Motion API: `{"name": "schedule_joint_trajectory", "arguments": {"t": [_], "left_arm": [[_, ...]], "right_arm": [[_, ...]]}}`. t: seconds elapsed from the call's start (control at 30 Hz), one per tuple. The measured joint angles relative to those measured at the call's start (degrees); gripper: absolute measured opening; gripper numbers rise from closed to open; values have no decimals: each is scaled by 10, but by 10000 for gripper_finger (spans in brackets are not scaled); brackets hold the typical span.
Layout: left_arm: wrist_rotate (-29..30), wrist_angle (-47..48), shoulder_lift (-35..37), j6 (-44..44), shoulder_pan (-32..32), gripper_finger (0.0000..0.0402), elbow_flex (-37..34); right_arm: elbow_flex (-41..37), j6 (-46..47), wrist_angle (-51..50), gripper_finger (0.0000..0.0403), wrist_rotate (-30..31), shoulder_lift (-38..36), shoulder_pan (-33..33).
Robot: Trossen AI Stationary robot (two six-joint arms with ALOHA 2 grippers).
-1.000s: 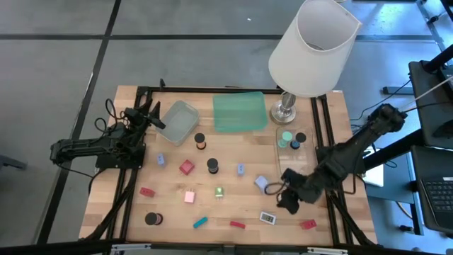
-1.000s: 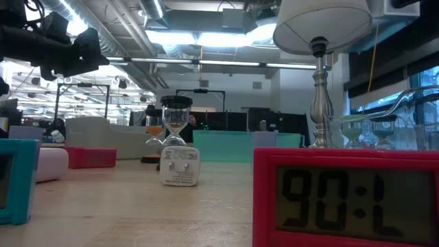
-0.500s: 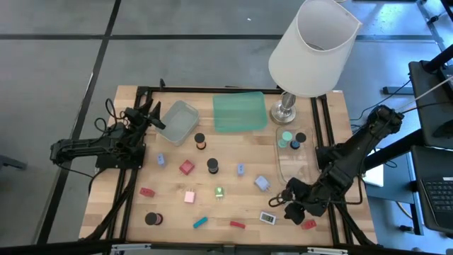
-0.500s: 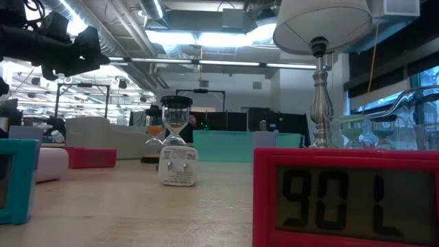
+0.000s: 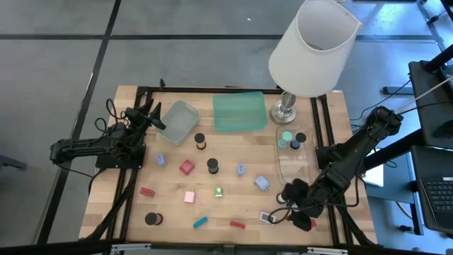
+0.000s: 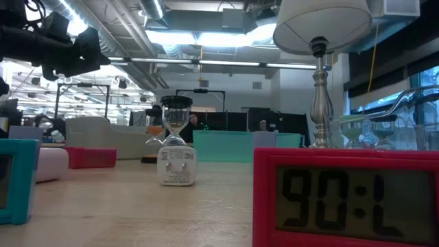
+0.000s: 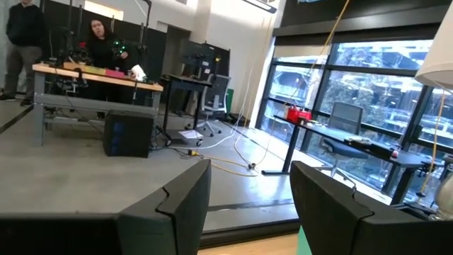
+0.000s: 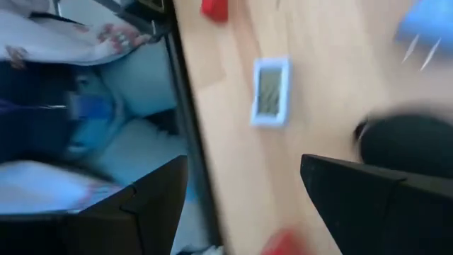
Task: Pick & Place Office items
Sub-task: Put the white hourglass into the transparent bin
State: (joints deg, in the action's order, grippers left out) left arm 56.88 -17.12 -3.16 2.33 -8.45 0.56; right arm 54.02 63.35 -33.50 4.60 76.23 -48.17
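Note:
In the high view small office items lie scattered on the wooden table: black cylinders [image 5: 212, 166], a red block [image 5: 187, 167], a pink block [image 5: 190, 197], lavender blocks [image 5: 262, 183], a teal bar [image 5: 200, 222] and a red bar [image 5: 237, 224]. A mint-green cap [image 5: 286, 138] sits in the clear tray [image 5: 294, 166]. My right gripper [image 5: 282, 214] is open by the table's near right corner, just right of a small white-framed display [image 5: 267, 217]. In the right wrist view that display [image 8: 271, 91] lies ahead of the open right gripper [image 8: 241, 170]. My left gripper [image 5: 157, 117] waits open beside the grey tray [image 5: 178, 122].
A large white-shaded lamp [image 5: 311, 46] stands at the far right, with a green tray [image 5: 239, 112] beside it. A red piece [image 5: 309, 224] lies partly under my right arm. In the low view a red clock [image 6: 343, 199], a teal one [image 6: 14, 180] and a white plug [image 6: 178, 167] stand close.
My right gripper has moved from beside the lavender block toward the table's near edge. It has turned toward the small white-framed display. The items on the table have stayed where they were.

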Motion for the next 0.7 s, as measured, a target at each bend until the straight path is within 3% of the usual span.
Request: {"name": "schedule_joint_trajectory", "arguments": {"t": [0.2, 0.4, 0.7], "left_arm": [[0, 3, 0, 0, 0, 190, 0], [0, 17, 0, 1, 0, 191, 0], [0, 54, 0, 47, 0, 191, 0]], "right_arm": [[0, -204, 0, 278, 96, 0, 0], [0, -340, 0, 278, 110, 0, 0], [0, -355, -40, 278, 110, 0, 0]]}}
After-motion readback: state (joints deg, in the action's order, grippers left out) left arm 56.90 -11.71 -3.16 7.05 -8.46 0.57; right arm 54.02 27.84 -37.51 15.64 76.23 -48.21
